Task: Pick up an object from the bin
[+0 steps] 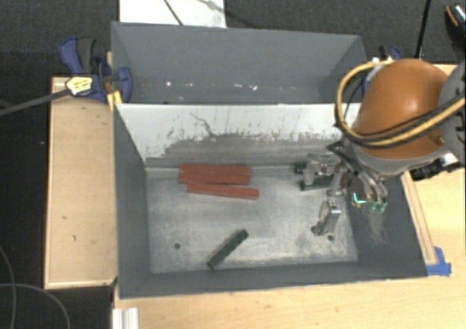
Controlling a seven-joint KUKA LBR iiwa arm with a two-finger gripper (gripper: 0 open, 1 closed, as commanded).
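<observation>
Seemingly low over the floor of the grey metal bin (138,196), the gripper (325,224) hangs in the right part of the camera view, close to the right-hand wall and nearer the back wall than the front one. A dark green block lies on the floor at its fingers. Whether it is spread wide or drawn narrow cannot be told from this angle, and no object can be made out in its grasp. Above it sits the arm's orange domed cover (397,105), with yellow-and-black cables (349,94) looped round it.

Three reddish-brown long flat blocks (217,180) lie left of centre near the back wall, side by side and touching, the nearest one shifted a little to the right. They are well apart from the gripper. A dark green short bar (227,247) rests at a slant near the front wall, about midway across the bin. It is apart from the blocks and lies to the gripper's left, at about the same distance from it as the blocks.
</observation>
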